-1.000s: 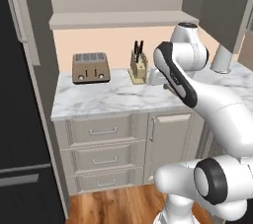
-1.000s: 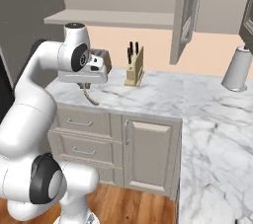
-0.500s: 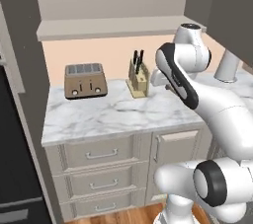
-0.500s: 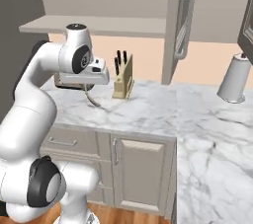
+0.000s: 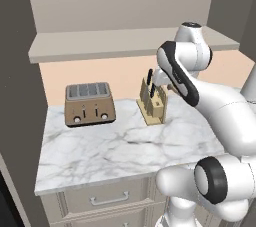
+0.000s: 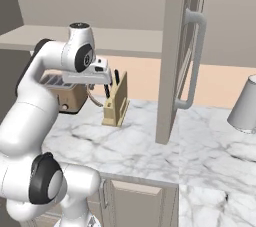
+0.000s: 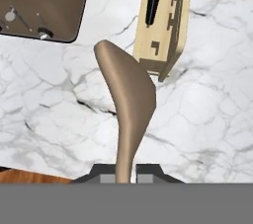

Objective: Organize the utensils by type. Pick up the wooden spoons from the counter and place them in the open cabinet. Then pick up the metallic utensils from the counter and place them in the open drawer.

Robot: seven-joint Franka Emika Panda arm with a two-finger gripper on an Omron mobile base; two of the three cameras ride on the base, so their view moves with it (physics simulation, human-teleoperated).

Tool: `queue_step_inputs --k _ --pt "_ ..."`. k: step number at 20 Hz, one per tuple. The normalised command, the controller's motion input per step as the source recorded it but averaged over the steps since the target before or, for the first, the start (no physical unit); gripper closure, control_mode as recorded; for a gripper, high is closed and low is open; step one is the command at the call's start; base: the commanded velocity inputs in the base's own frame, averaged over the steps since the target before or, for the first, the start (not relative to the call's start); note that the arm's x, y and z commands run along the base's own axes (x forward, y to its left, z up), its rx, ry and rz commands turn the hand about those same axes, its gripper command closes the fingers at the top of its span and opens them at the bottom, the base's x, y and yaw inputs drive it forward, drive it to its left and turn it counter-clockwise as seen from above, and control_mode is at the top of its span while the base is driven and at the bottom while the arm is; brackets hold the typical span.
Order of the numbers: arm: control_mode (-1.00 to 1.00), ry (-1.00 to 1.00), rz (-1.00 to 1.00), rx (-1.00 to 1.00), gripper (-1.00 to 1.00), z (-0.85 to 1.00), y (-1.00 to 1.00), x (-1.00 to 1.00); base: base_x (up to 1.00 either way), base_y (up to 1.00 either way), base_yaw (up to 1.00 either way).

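Note:
My gripper is shut on the handle of a tan-brown wooden spoon, whose bowl points away from the hand over the white marble counter. In the right base view the gripper hangs above the counter, between toaster and knife block, with the thin spoon curving down from it. The open cabinet shows its tall door with a silver bar handle and its shelf, also seen as the shelf above the counter. Metal spoons are out of view.
A brown toaster stands at the counter's back left. A wooden knife block with black handles stands right of the gripper. A grey cone-shaped object sits far right. A drawer front lies below.
The whole scene has shifted and grown as the base drove closer to the counter. The gripper stays shut on the wooden spoon.

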Motion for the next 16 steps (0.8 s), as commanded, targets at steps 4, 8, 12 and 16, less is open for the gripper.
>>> queue_step_inputs --k 4,8,12,16 --pt "1.00 0.00 0.00 0.00 1.00 0.00 0.00 0.00 0.31 0.00 0.00" --pt "1.00 0.00 0.00 0.00 1.00 0.00 0.00 0.00 0.00 0.00 0.00" --pt "1.00 0.00 0.00 0.00 1.00 0.00 0.00 0.00 0.00 0.00 0.00" --pt "-1.00 -0.13 0.00 0.00 1.00 0.13 -0.02 0.00 0.00 0.00 0.00"
